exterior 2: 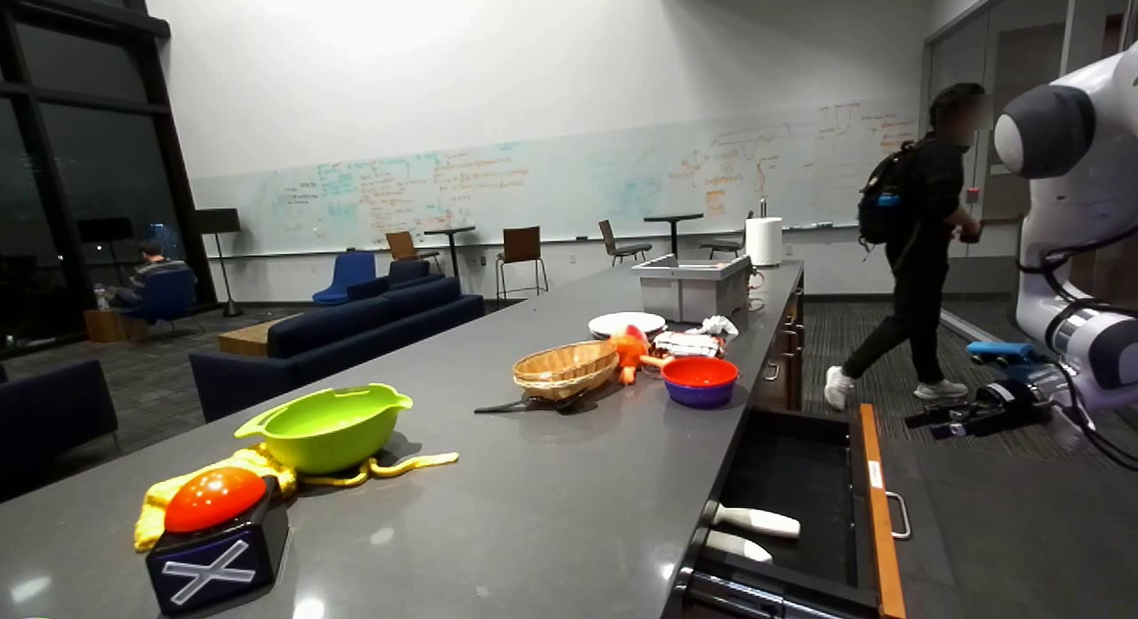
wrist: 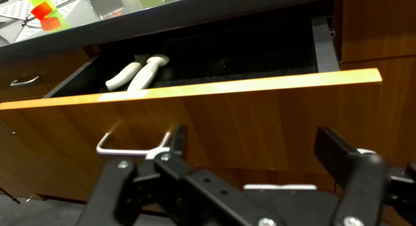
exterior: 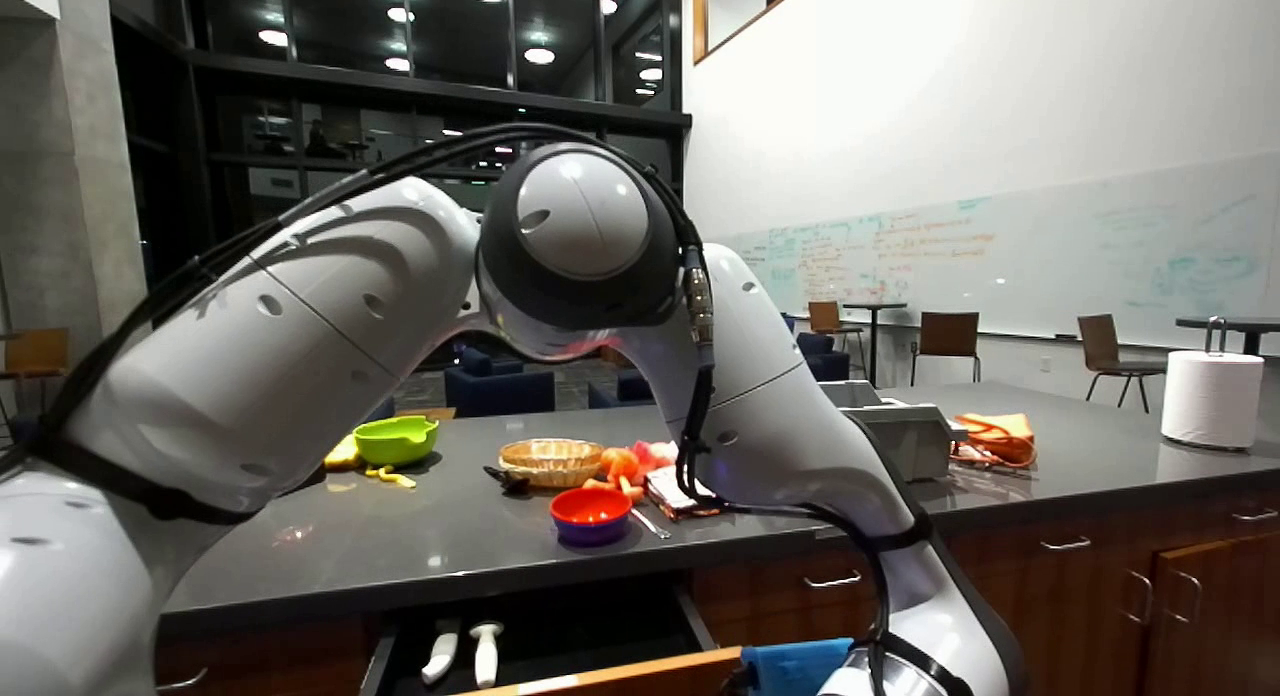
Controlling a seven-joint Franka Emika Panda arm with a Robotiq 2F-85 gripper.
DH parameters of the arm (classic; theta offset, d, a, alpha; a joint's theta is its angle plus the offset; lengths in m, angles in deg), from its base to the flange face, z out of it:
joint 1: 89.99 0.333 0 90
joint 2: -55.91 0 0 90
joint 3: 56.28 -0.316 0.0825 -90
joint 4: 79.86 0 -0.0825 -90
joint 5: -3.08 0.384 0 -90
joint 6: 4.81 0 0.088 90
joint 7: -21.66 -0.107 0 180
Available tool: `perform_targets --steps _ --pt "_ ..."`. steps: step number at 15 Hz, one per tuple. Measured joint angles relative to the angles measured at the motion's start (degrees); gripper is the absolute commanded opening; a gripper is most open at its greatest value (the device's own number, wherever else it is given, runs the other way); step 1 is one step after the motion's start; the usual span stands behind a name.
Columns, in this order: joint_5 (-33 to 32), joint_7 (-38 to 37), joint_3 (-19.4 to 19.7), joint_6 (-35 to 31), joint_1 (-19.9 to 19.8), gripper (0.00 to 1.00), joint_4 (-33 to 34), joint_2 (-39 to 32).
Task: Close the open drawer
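The open drawer is pulled out from under the countertop; its wooden front shows in the wrist view (wrist: 234, 122) and its top edge in both exterior views (exterior: 620, 672) (exterior 2: 876, 503). Its silver handle (wrist: 126, 152) is on the front, left of centre in the wrist view. Two white-handled utensils (wrist: 144, 75) lie inside at one end. My gripper (wrist: 252, 135) is open and empty, facing the drawer front right of the handle. In an exterior view the gripper (exterior 2: 925, 426) is outside the drawer with a gap to the front. Elsewhere it is below the frame.
On the grey countertop (exterior 2: 533, 503) stand a red and purple bowl (exterior 2: 701, 383), a wicker basket (exterior 2: 564, 370), a green bowl (exterior 2: 329, 428), a grey bin (exterior 2: 693, 285) and an orange-topped button box (exterior 2: 218, 539). A person (exterior 2: 925, 228) walks on the floor behind the arm.
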Motion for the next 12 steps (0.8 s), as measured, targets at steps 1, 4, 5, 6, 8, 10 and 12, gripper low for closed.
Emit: perform_targets --steps 1,4,5,6,8,10,12 --pt "0.01 -0.12 -0.08 0.0 0.03 0.73 0.19 -0.42" --pt "0.04 -0.37 -0.29 -0.06 0.26 0.52 0.65 -1.75" --pt "0.13 -0.44 -0.38 -0.06 0.34 0.44 0.73 -2.17" --pt "0.27 -0.52 -0.45 -0.06 0.41 0.34 0.82 -2.54" --pt "0.82 -0.69 -0.62 -0.06 0.51 0.19 1.1 -3.17" --pt "1.28 -0.85 -0.71 -0.04 0.62 0.06 1.34 -3.53" --pt "1.87 -0.99 -0.81 -0.02 0.67 0.0 1.46 -3.67"
